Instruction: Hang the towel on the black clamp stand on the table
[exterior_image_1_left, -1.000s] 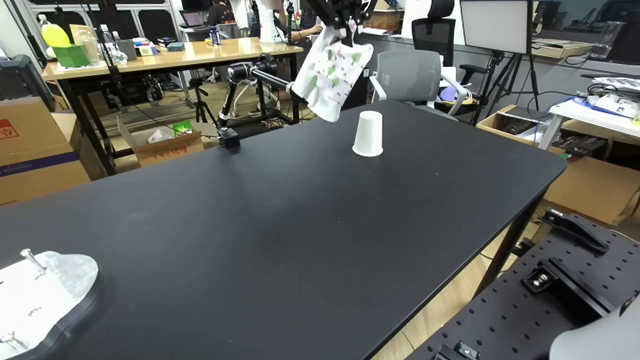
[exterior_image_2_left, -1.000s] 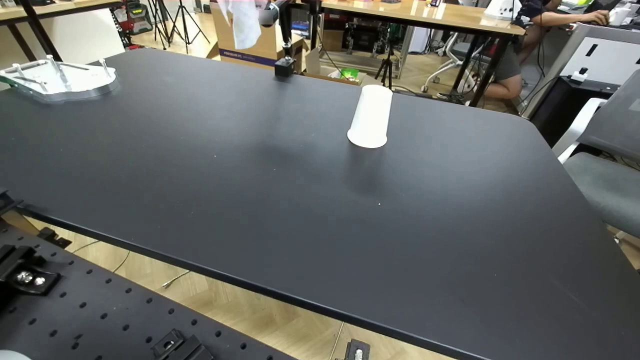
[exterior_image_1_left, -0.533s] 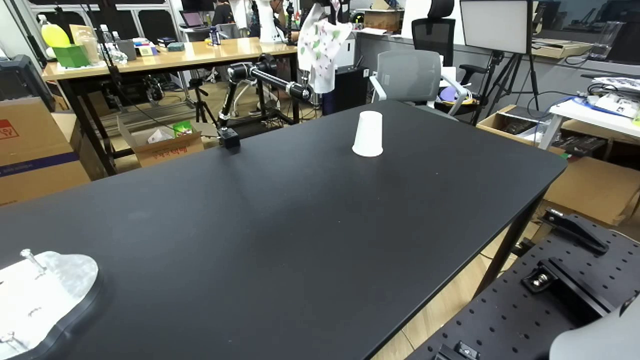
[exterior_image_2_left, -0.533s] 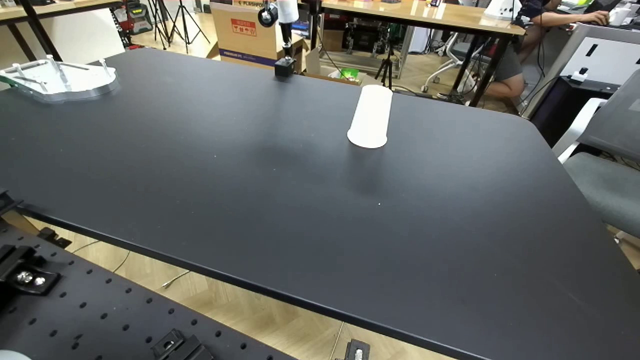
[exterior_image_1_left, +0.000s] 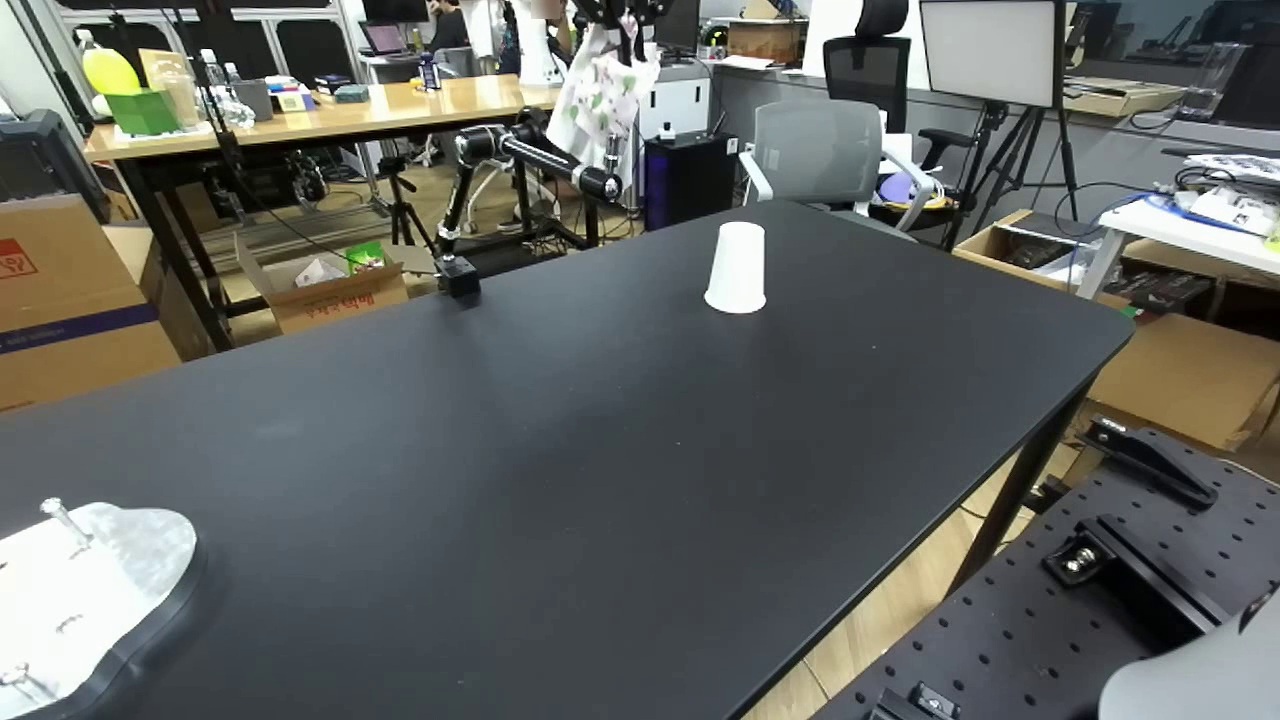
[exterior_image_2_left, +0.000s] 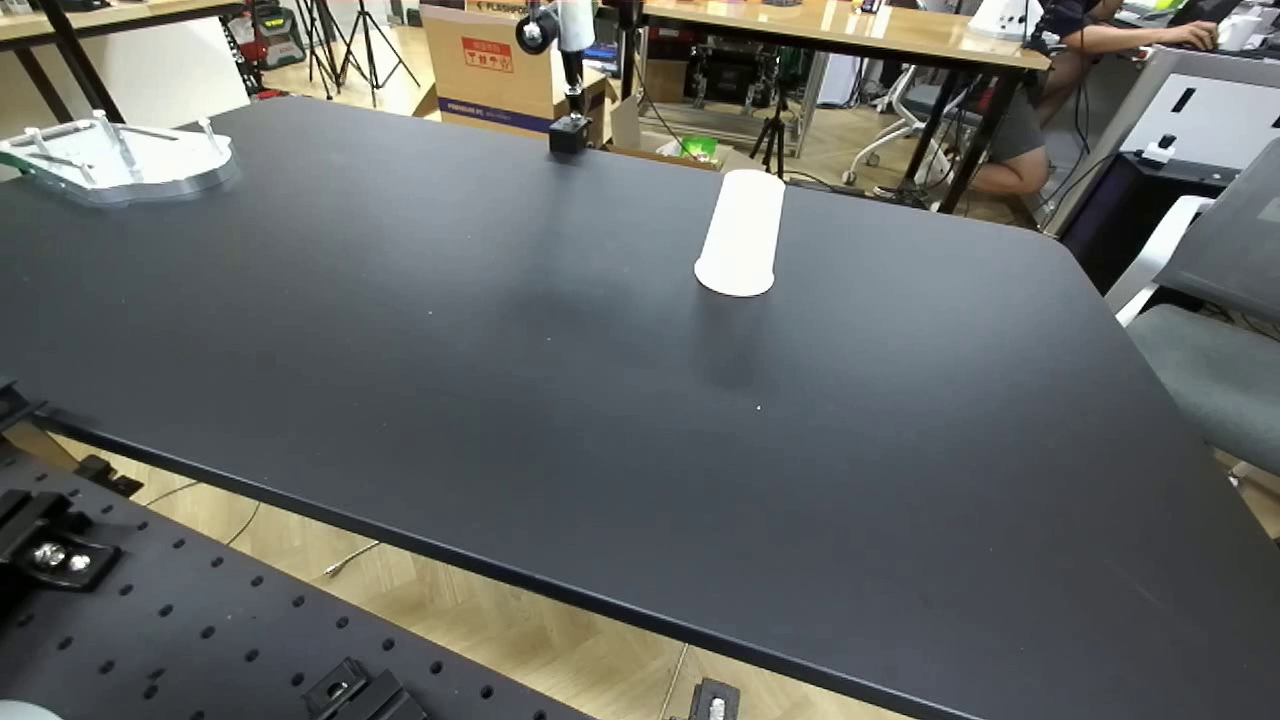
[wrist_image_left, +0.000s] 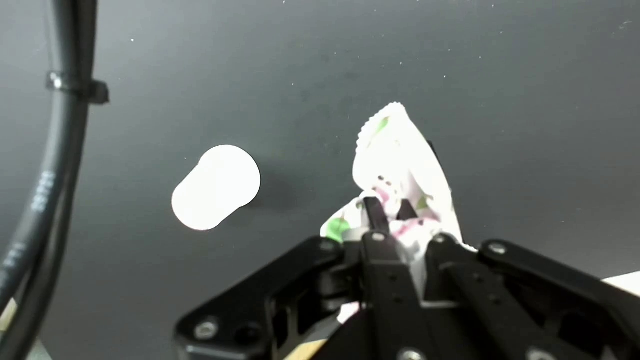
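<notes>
White cloth printed with green leaves, the towel (exterior_image_1_left: 600, 100) hangs in the upper middle of the frame in an exterior view. The Robotiq gripper (wrist_image_left: 391, 210) is clenched on it: in the wrist view its fingertips (wrist_image_left: 375, 215) pinch a bunched fold, with the towel's pointed end spreading toward the top of the frame.

The coming move turns on how that hanging length stands to the black clamp stand (exterior_image_1_left: 481, 144). In the same exterior view, the stand's bar (exterior_image_1_left: 545, 160) lies below and to the left of the gripper, its long axis sloping down toward the right, and the towel droops to the lower left, near the bar's outer stretch as the frame shows it. Whether the two touch, or which is nearer the camera, cannot be told. Draping seems the step in hand: the towel probably needs lowering crosswise over the bar before release.
</notes>
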